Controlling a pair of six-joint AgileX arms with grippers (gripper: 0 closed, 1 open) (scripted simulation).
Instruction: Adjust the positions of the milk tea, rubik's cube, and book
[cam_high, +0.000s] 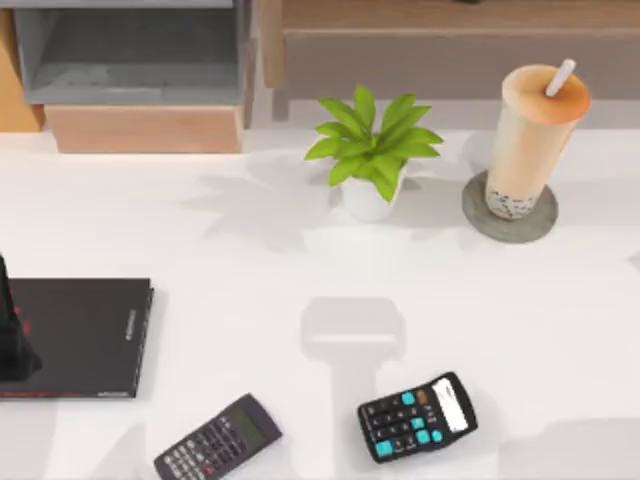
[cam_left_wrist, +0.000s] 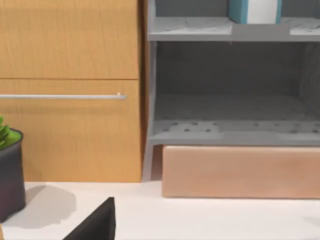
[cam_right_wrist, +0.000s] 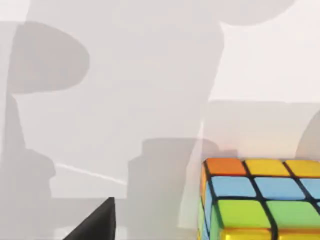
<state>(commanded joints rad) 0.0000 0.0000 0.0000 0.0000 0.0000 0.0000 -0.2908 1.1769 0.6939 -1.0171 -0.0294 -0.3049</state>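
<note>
- Finger spacing cannot be told for either gripper: each wrist view catches a single dark tip, one for the left gripper (cam_left_wrist: 95, 224) and one for the right gripper (cam_right_wrist: 95, 221).
- In the top view, the left arm (cam_high: 12, 335) is a dark shape at the table's left edge, over the thin flat black book with red marks (cam_high: 85, 335).
- The tall clear cup of peach-beige milk tea (cam_high: 530, 140), with dark pearls, an orange-tan lid and a white straw, stands upright on a grey round coaster (cam_high: 478, 215) at the back right of the white table (cam_high: 250, 260).
- The thick teal-blue book with pale page edges (cam_left_wrist: 239, 11) stands on the upper level of the grey shelf unit (cam_left_wrist: 230, 127). That unit rests on a pale wooden block (cam_left_wrist: 240, 172) beside a light wood cabinet (cam_left_wrist: 70, 50).
- The multicoloured rubik's cube (cam_right_wrist: 260, 200) sits on the table near the right gripper and apart from its tip.
- A leafy green plant in a white pot (cam_high: 372, 150) stands mid-table, left of the milk tea.
- Near the front edge lie a slim dark grey calculator (cam_high: 217, 440) and a black calculator with blue keys (cam_high: 418, 417), well apart from each other.
</note>
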